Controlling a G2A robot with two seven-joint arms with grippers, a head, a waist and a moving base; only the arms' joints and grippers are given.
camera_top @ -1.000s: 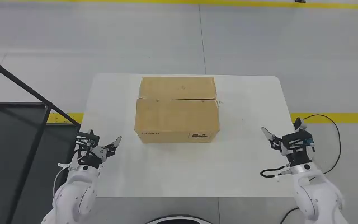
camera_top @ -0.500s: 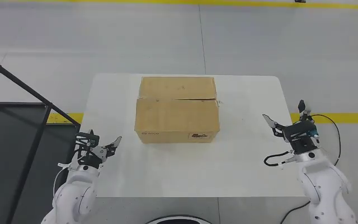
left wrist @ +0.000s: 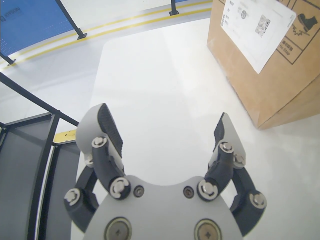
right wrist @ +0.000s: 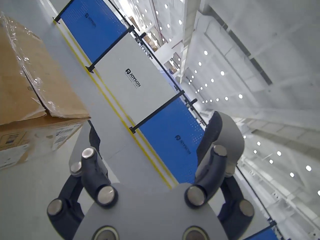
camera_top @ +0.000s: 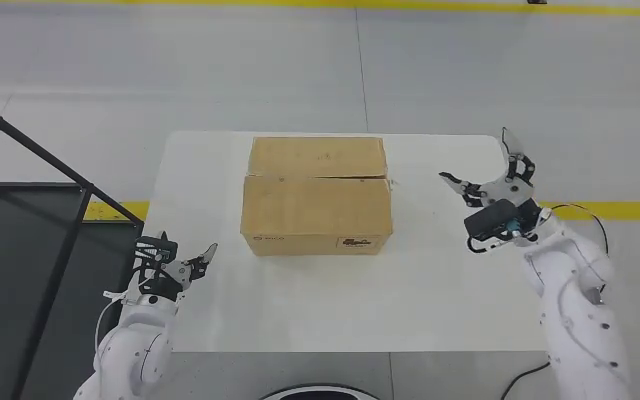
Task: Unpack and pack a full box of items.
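Your closed box [camera_top: 316,195] sits mid-table [camera_top: 440,300]. Your left gripper [camera_top: 185,248], jaws spread and empty, hangs by the near left corner. Your right gripper [camera_top: 474,156], likewise spread and empty, hangs right of the box.

Top view looks down; wrist views (low, close) share the box [camera_top: 316,205]

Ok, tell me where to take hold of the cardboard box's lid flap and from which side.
On the cardboard box, take the near flap at its corner by the right end of the seam, coming from the robot's right with the open right gripper. The flaps lie flat and shut, but that corner looks slightly lifted, probably leaving an edge for a finger.
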